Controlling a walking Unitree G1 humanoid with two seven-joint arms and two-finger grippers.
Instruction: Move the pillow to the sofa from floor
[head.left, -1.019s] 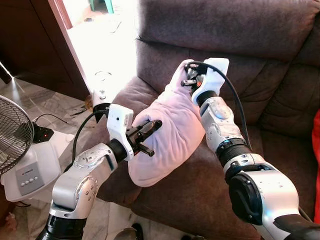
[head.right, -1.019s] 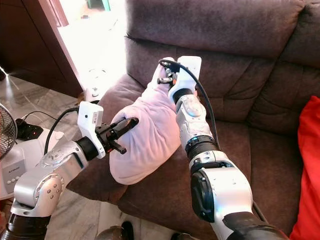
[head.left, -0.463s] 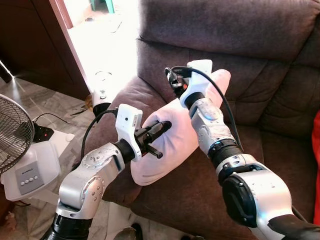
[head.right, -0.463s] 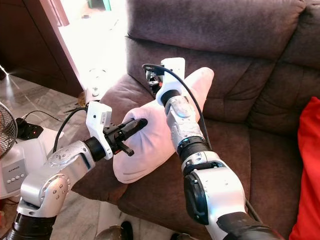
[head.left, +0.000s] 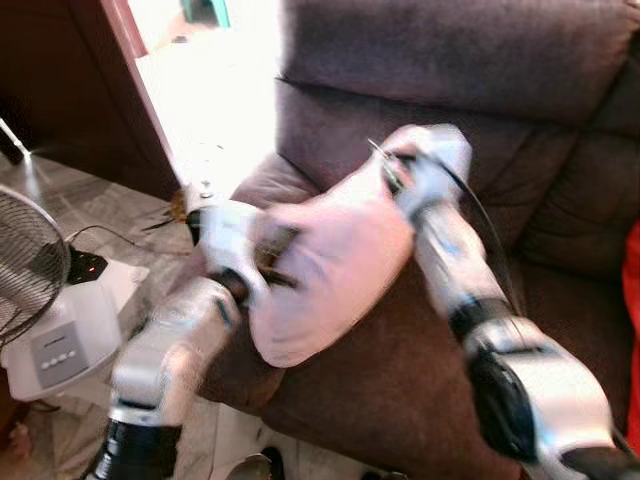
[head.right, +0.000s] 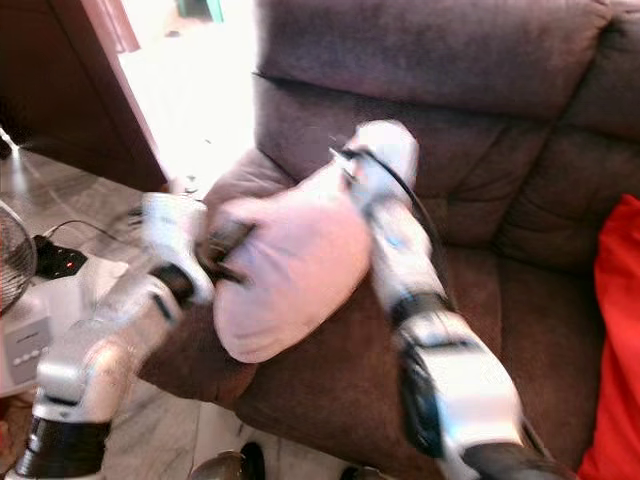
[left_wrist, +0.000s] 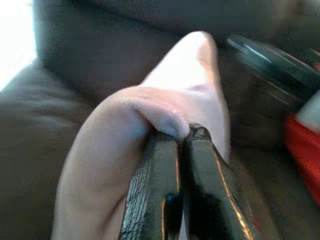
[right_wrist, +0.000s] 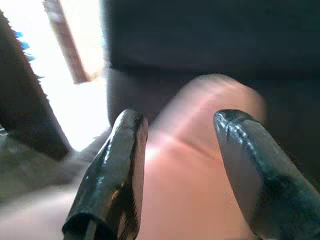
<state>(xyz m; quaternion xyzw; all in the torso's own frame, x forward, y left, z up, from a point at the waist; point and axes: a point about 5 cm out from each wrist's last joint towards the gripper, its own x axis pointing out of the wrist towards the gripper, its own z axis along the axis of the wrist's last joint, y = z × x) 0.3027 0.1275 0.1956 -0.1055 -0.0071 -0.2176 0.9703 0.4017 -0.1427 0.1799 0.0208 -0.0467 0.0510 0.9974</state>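
Done: pillow (head.left: 335, 260) off floor, over sofa (head.left: 420, 390).
Jaws: my left gripper (left_wrist: 172, 137) pinches pillow; my right gripper (right_wrist: 180, 150) wide.
Left: release.

light: daylight from doorway (head.left: 205, 60) at 11 o'clock, blown-out glare | blur: both arms and pillow (head.left: 335, 265) motion-smeared | sofa (head.left: 480, 60) dim but sharper | wrist views: soft, background unfocused

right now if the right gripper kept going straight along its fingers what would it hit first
Probably the soft pale pink pillow, which lies between the open fingers of the right gripper. Beyond it stands the back cushion of the dark brown fabric sofa, though blur leaves the depth uncertain.
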